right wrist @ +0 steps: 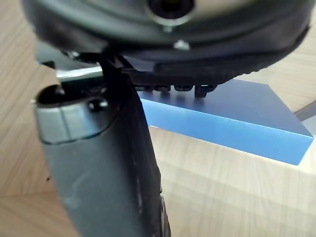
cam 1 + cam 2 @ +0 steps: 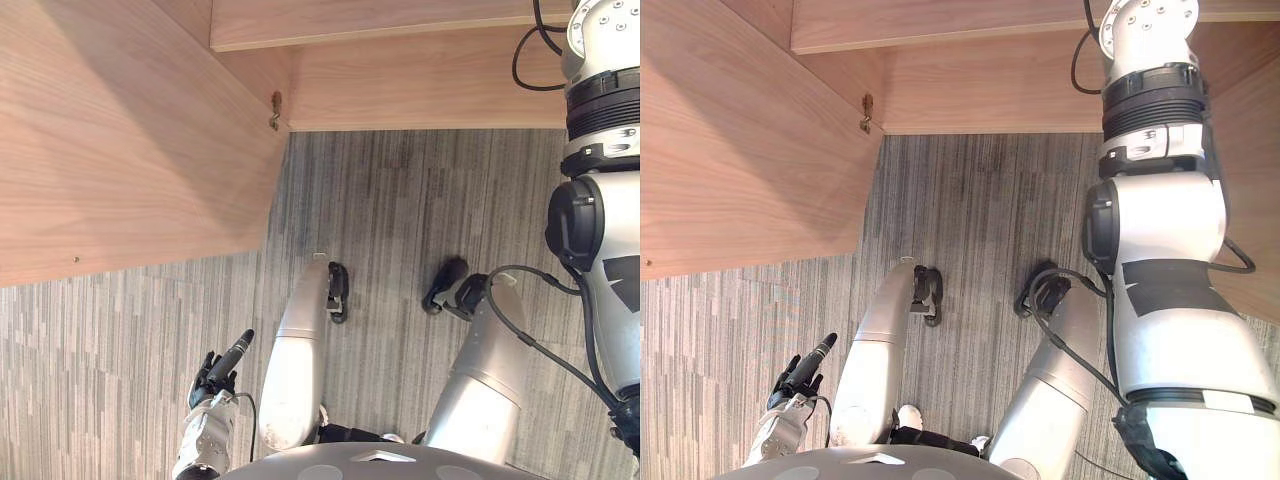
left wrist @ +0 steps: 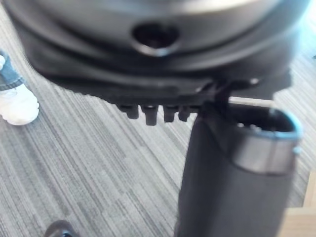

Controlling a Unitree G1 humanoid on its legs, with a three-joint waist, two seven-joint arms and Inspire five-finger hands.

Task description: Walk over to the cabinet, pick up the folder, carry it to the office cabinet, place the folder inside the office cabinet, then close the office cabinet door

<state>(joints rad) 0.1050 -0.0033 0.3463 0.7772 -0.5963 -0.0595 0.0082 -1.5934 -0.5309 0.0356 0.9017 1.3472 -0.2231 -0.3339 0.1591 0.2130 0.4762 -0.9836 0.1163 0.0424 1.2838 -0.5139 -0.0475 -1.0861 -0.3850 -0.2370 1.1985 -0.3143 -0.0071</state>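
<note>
Blue folder (image 1: 232,111), flat on the pale wooden shelf (image 1: 237,197) inside the office cabinet (image 2: 420,90), lit along its front edge, with nothing on top of it. Just over its near top edge, the right hand (image 1: 98,148), reaching into the office cabinet at the end of an arm raised from the lower right. Fingers (image 1: 183,89) held out straight in a row toward the folder, not curled round it; thumb standing apart on the shelf side, clear of the folder. Cannot tell whether the fingertips touch the blue surface or hang just above it. No grasp on the folder, nothing else held. Outside the office cabinet, on its left, the door (image 2: 120,130) swung wide open, with a small metal hinge (image 2: 276,110) at the corner where it meets the frame. In front of the office cabinet and below the open door, grey striped carpet (image 2: 400,220). Low over that carpet, well away from the office cabinet, the left hand (image 2: 215,375), fingers (image 3: 150,116) relaxed and fairly straight, thumb out, holding nothing. Farther out on the carpet, past the left hand, a person's white shoe (image 3: 15,106).
</note>
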